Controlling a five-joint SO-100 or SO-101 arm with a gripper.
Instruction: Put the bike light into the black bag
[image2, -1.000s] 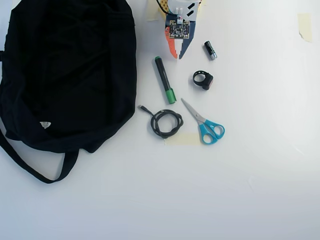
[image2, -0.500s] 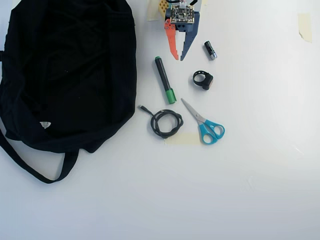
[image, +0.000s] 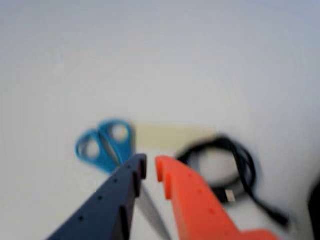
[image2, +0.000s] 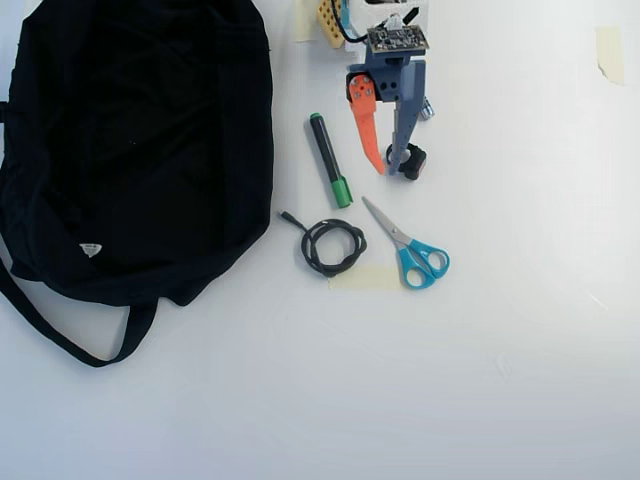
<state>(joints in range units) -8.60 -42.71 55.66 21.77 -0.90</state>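
Note:
In the overhead view the small black bike light (image2: 412, 160) lies on the white table, right beside the blue-grey finger on its right. My gripper (image2: 387, 168) has an orange finger and a blue-grey finger; the jaws stand a narrow gap apart and hold nothing. The large black bag (image2: 140, 140) lies at the left, a small white label on its lower part and its strap trailing down. In the wrist view my gripper (image: 151, 167) points over the table, and the bike light is out of view, while the bag's edge shows at the right.
A black-and-green marker (image2: 328, 160) lies left of the gripper. A coiled black cable (image2: 333, 247) (image: 225, 165), blue-handled scissors (image2: 412, 252) (image: 105, 142) and a pale tape patch (image2: 365, 277) (image: 170, 136) lie in front of it.

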